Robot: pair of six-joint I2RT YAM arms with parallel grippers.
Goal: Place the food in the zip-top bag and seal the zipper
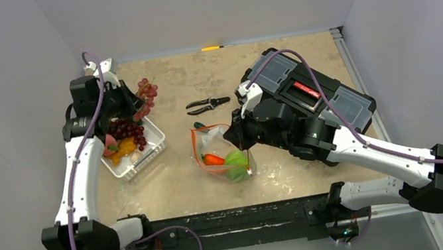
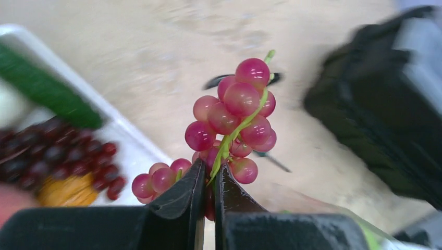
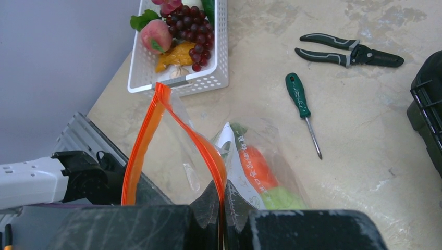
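My left gripper [image 2: 208, 174] is shut on the green stem of a pink-red grape bunch [image 2: 240, 112], held up above the far end of the white basket [image 1: 159, 137]. From above, that bunch [image 1: 148, 96] hangs just right of the gripper [image 1: 135, 108]. Left in the basket are a dark grape bunch [image 3: 190, 26], a peach [image 3: 156, 35], a cucumber [image 2: 47, 91] and an orange piece. My right gripper [image 3: 223, 190] is shut on the zipper [image 3: 206, 148], holding the mouth of the zip-top bag [image 1: 220, 152] open. Inside the bag lie a carrot [image 3: 258, 169] and a green cabbage [image 1: 235, 163].
Black-handled pliers [image 1: 207, 105] lie behind the bag and a green-handled screwdriver [image 3: 299, 99] lies beside it. A black toolbox [image 1: 314, 93] stands at the right under my right arm. The basket sits close to the left wall.
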